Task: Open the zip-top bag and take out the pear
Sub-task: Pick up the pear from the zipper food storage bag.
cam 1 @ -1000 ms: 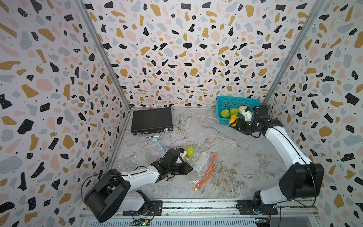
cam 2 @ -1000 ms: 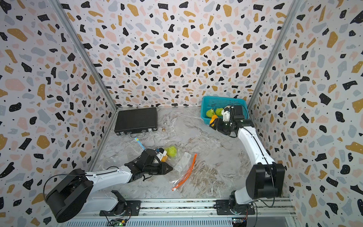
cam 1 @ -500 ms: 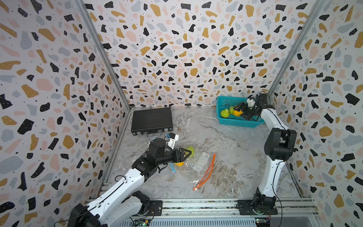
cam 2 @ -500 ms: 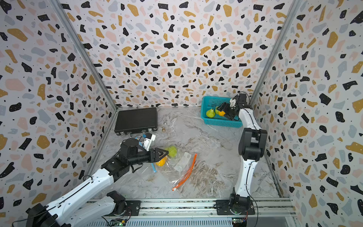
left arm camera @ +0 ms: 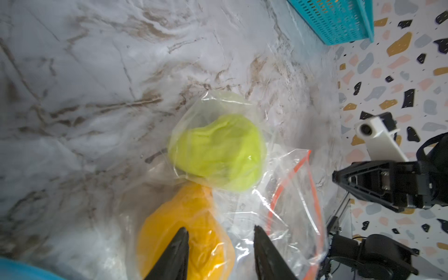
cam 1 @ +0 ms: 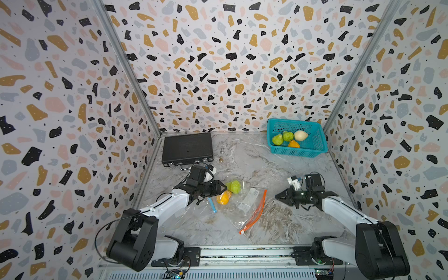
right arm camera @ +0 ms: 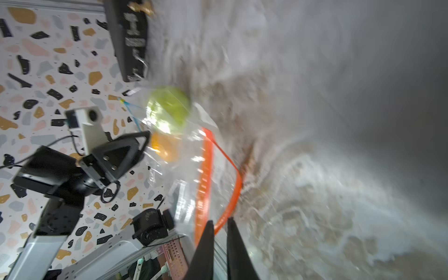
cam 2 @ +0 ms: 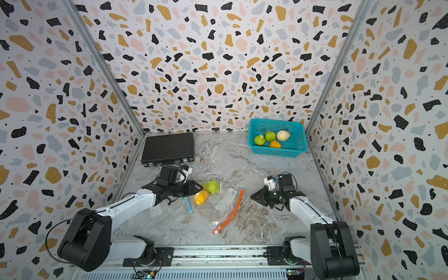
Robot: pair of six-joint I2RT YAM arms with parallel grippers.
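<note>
Closing the left claw [cam 1: 221,189] from where it hangs risks catching film along with fruit; the pear [cam 1: 223,197], which I take to be the orange one by its shape, lies wrapped in clear plastic, and the fingers [left arm camera: 174,257] stand spread over it, one across the fruit, one beyond its edge; a squeeze there could roll the pear or drag the zip-top bag [cam 1: 247,206] along the bench [cam 1: 254,164] instead of freeing anything; which bag's mouth the pear faces I cannot tell, as the layers overlap; a green fruit [cam 1: 234,186], also under film, sits against the pear on the side toward the back wall and could get knocked; the right claw [cam 1: 276,196] is slightly open and holds nothing, its tip near the orange zip strip [cam 1: 255,211] but apart from it, so nothing anchors the bag against a pull; the pear lies right at the left claw's tips, well apart from the right claw.
</note>
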